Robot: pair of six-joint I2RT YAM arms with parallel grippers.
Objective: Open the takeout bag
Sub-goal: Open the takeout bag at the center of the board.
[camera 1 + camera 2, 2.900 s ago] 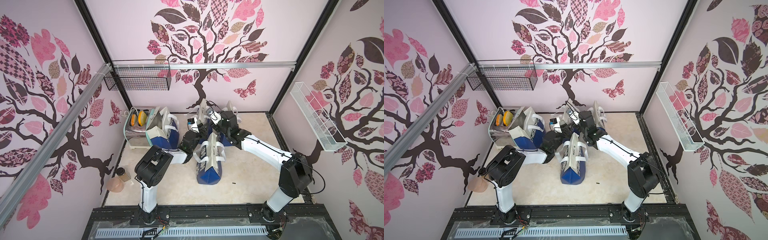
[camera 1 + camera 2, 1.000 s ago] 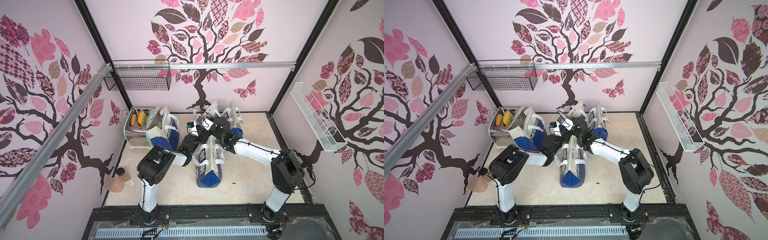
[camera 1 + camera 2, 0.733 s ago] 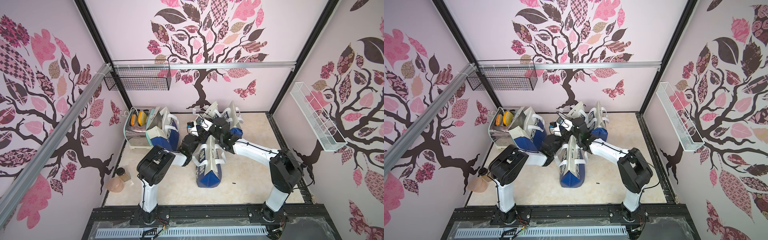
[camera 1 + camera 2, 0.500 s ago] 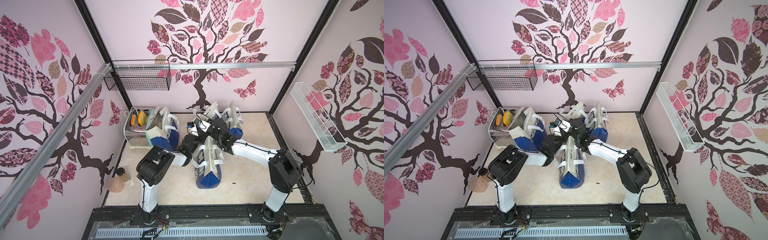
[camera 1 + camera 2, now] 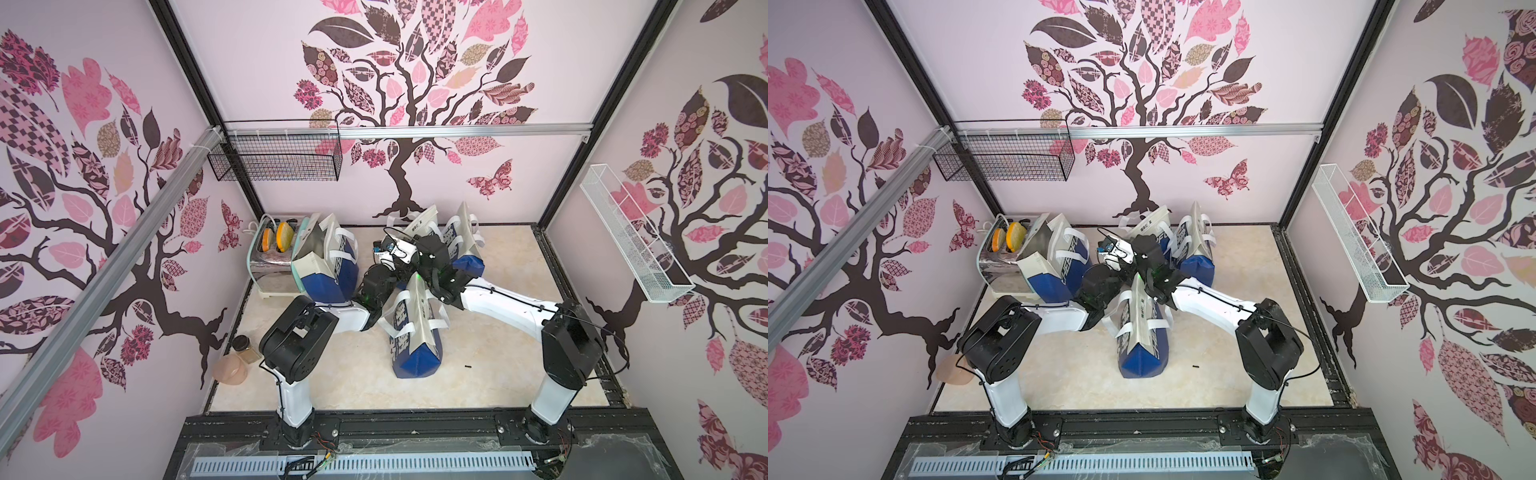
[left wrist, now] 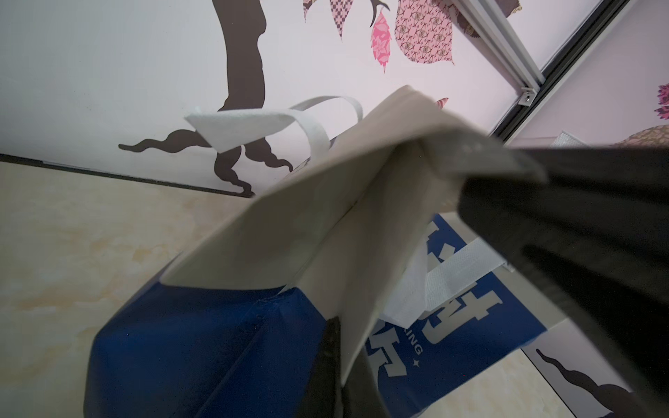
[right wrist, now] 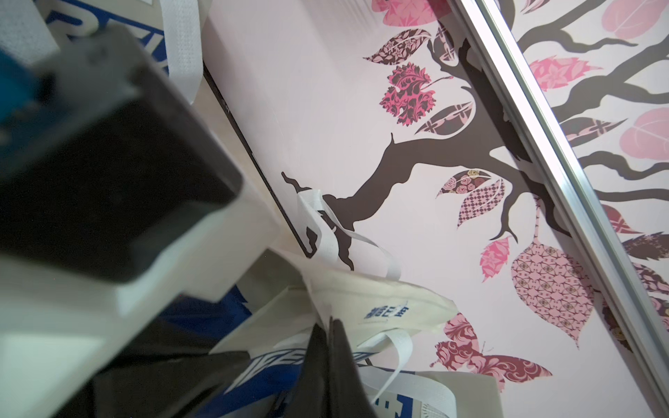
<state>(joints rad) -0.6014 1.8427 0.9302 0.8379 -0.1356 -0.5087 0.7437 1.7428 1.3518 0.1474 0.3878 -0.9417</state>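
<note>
Marble-look floor [image 5: 332,382] | bag [image 5: 415,336] lay at centre, mouth flat | right gripper [image 7: 327,325] had just pinched shut on its cream rim | left gripper [image 6: 335,325] clamped there too (fabric between fingers) | both sides held, so pulling apart looked next

A robot lab booth: decal-papered walls [image 5: 457,62], rail-mounted arms [image 5: 511,305].

Four takeout bags [image 5: 415,332], one toaster [image 5: 270,266]

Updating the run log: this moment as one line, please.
left gripper: shut on takeout bag | right gripper: shut on takeout bag | takeout bag: not yet opened
</note>
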